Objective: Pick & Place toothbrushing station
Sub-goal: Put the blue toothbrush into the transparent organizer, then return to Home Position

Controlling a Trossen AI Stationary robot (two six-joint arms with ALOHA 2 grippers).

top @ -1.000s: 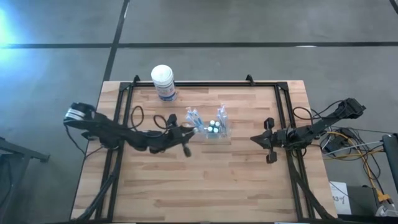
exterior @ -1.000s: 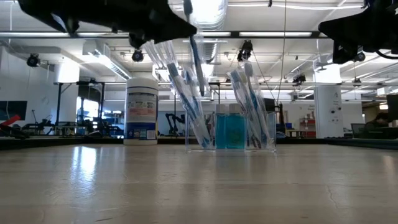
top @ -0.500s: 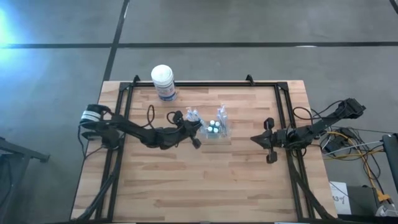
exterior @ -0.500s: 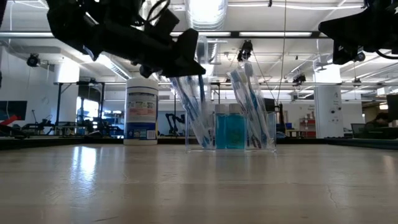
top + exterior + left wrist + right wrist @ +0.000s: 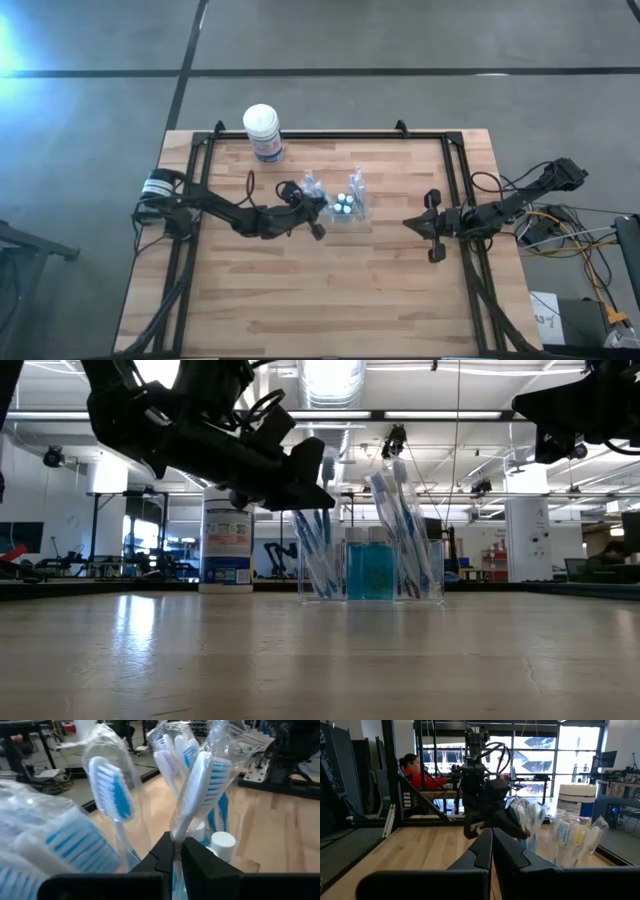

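The toothbrushing station (image 5: 343,206) stands on the tabletop (image 5: 330,290) near its middle, toward the far edge. The left tool (image 5: 176,851) is pinched on a wrapped toothbrush (image 5: 202,790) at the station's left compartment, apparently lowered among the others. The right tool (image 5: 432,240) hangs closed and empty, well apart at the right.

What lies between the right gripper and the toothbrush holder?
Only bare wooden table, as the high view shows: the right gripper waits shut, well to the side of the holder, with nothing standing in that stretch.
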